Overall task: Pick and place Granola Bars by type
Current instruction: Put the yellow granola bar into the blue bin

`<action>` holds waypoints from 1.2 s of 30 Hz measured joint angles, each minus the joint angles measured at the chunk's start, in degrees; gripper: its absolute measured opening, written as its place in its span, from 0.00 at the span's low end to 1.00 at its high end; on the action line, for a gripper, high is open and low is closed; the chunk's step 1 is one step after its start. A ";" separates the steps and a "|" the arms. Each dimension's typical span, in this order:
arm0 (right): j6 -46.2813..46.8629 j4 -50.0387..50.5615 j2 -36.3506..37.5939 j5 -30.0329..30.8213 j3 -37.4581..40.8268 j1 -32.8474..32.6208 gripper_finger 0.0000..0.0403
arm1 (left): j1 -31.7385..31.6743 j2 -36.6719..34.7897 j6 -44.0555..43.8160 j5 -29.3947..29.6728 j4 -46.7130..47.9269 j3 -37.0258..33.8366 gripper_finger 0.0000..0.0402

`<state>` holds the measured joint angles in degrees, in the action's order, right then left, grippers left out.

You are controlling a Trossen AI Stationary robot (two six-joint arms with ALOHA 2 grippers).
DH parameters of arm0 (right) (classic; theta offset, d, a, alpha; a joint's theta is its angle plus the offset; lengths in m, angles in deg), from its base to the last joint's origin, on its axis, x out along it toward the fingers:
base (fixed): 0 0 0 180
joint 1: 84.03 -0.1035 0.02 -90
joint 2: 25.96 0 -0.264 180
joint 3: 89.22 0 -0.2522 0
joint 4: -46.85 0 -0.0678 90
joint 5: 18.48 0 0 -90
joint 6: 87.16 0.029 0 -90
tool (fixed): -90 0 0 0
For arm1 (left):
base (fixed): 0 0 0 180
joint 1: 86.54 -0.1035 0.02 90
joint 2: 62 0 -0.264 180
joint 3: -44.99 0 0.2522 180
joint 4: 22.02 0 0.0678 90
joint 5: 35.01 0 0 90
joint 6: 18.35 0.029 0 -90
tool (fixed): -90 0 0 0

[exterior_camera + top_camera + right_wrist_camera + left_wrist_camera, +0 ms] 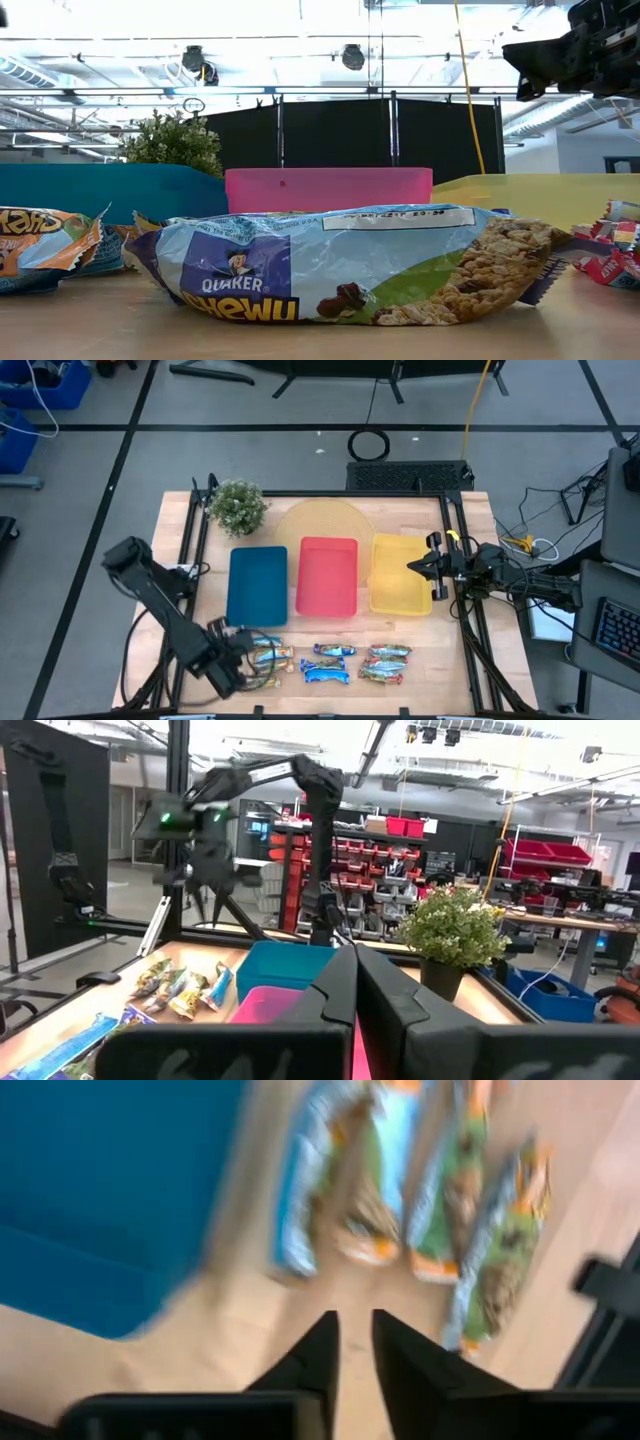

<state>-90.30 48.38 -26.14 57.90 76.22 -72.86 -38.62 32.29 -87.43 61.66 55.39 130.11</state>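
Left gripper [243, 652] nearly closed, empty, hovering just left of the tan-gold bars [272, 657] at table's near-left; bars' long axes left-right; right gripper [420, 567] closed, far off over yellow tray [385, 600]

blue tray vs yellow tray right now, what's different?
Colour: the blue tray is deep blue, the yellow tray pale yellow. Position: the blue tray lies left of the red tray, the yellow tray right of it. Neighbours: the left gripper hangs by the granola bars in front of the blue tray; the right gripper is over the yellow tray's right edge. Both are rectangular and hold no bars.
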 joint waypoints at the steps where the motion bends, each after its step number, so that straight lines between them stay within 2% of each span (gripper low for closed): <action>1: 0.72 0.00 0.00 0.01 -0.02 -0.01 0.00 | 0.27 1.30 -0.01 -1.17 -1.36 0.00 0.25; 8: 4.07 1.31 0.00 -0.04 0.00 -0.01 0.00 | 0.16 7.40 7.84 -7.47 -9.39 -0.04 0.53; 13: 5.28 3.25 0.00 -0.06 0.00 -0.01 0.00 | 0.21 8.12 9.49 -9.60 -15.44 -0.04 0.64; 20: 0.72 1.14 0.00 -0.02 -0.01 -0.01 0.00 | 0.10 9.24 7.45 -7.67 -21.94 -0.04 0.63; 27: 1.68 -0.74 -0.31 -0.14 0.00 -0.01 0.00 | 0.82 12.88 5.89 -9.66 -21.89 -0.07 0.61; 36: 2.04 -0.42 -0.35 -0.12 0.00 -0.01 0.00 | 0.74 16.20 8.08 -5.64 -21.90 -0.09 0.61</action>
<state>-88.26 47.96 -26.49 57.78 76.22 -72.87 -37.88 48.50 -79.35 56.02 33.49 130.02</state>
